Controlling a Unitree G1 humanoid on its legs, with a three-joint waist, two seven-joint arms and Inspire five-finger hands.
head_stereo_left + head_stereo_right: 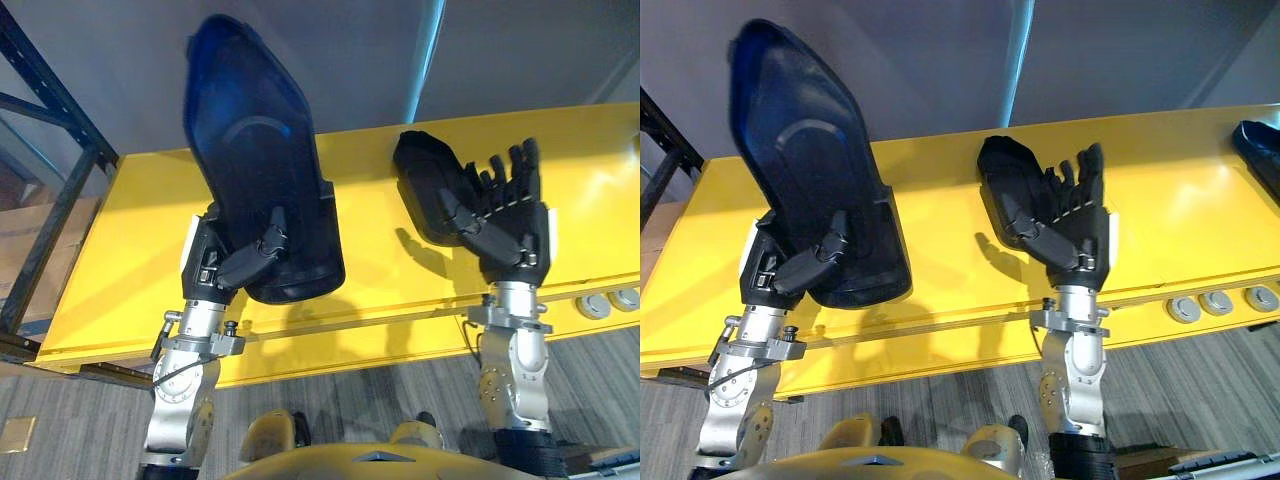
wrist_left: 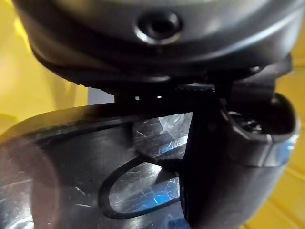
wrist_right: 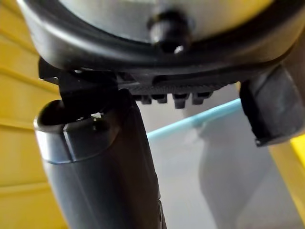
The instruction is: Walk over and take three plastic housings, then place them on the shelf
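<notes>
My left hand [image 1: 225,262] is shut on a large black plastic housing [image 1: 255,150], thumb curled across its glossy inner face [image 2: 143,191], holding it upright above the yellow table [image 1: 140,260]. A smaller black housing [image 1: 425,175] lies on the table towards the back. My right hand [image 1: 505,225] is raised just beside and partly in front of it, fingers straight and open, thumb [image 3: 100,162] overlapping the housing's edge. Whether that hand touches it I cannot tell. Another black housing [image 1: 1262,148] lies at the table's far right edge.
A dark blue shelf frame [image 1: 60,180] stands at the left, with a cardboard box [image 1: 40,240] behind it. Three round silver buttons [image 1: 1220,302] sit on the table's front right edge. A grey wall rises behind the table.
</notes>
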